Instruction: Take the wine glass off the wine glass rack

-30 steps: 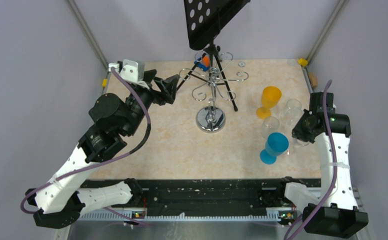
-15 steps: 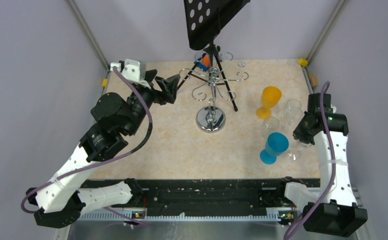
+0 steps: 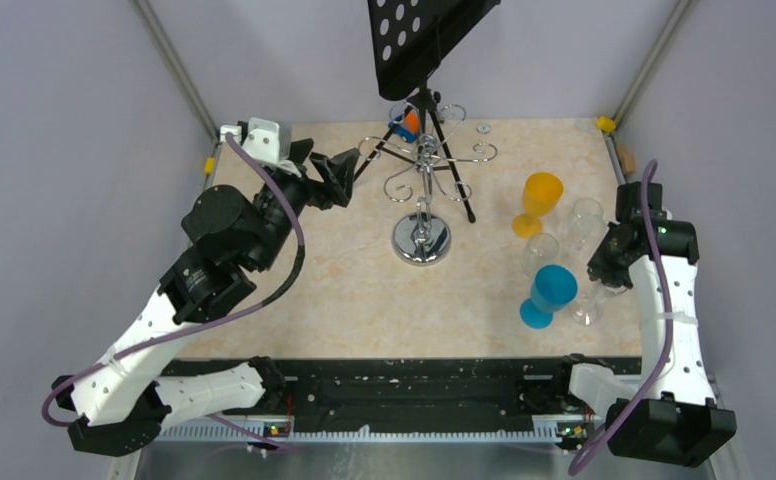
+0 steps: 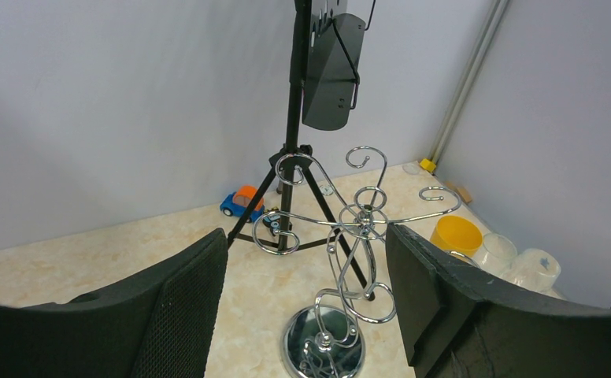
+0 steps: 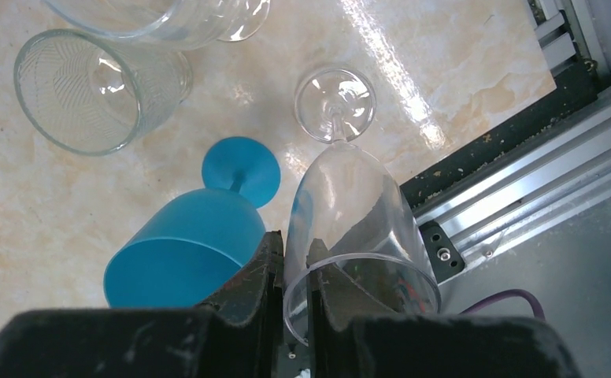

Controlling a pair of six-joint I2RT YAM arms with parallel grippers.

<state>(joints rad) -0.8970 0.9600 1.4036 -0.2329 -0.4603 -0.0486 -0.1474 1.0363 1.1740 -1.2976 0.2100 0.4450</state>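
Looked to me like the set-down step. The wine glass (image 5: 349,205) was already off the wine glass rack (image 4: 361,224), its foot apparently down on the worktop (image 3: 344,290) at about 4 o'clock, and the right end effector (image 5: 294,264) was clamped on its rim. Next move, I figured, was to let go and lift straight up without tipping it. Tight spot though: a blue goblet (image 5: 184,244) sat just beside it at 9 o'clock, with clear glasses (image 5: 90,87) and an orange goblet (image 3: 542,190) near, toward 11. My left end effector (image 4: 306,260) hung wide apart at 10 o'clock, facing the bare rack, a black tripod stand (image 4: 293,118) behind it.
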